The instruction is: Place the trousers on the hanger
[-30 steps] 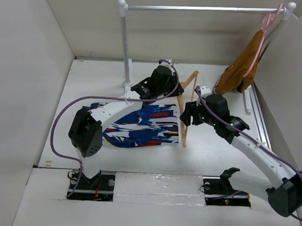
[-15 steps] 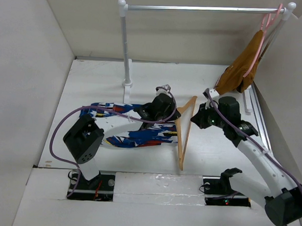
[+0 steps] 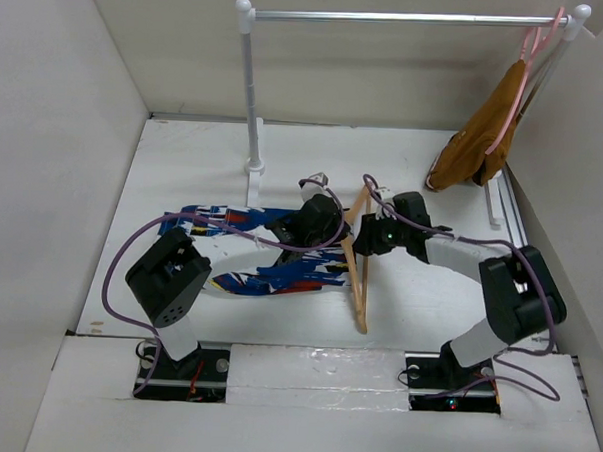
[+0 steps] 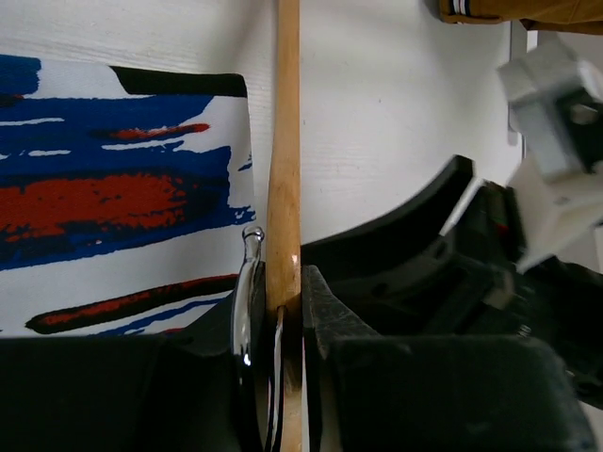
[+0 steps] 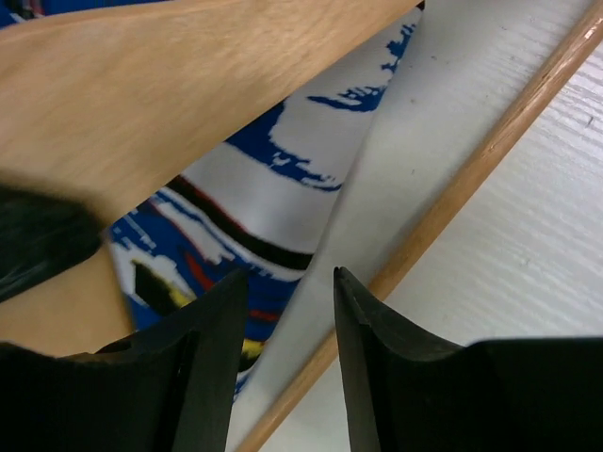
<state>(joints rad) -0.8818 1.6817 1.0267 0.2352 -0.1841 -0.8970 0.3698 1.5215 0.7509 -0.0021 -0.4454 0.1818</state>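
Tabletop work: pinching the hanger (image 4: 283, 141) tight in the left gripper (image 4: 283, 287), tilting it up on edge just beside the trousers (image 4: 113, 198) spread flat on the table (image 3: 428, 302); hovering the right gripper (image 5: 287, 282), fingers apart and gripping nothing, over the trouser edge near the hanger's bar.

Lab test booth, plain white walls (image 3: 56, 125)

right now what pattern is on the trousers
The trousers are blue, streaked white, red and black; clearest from the left wrist.
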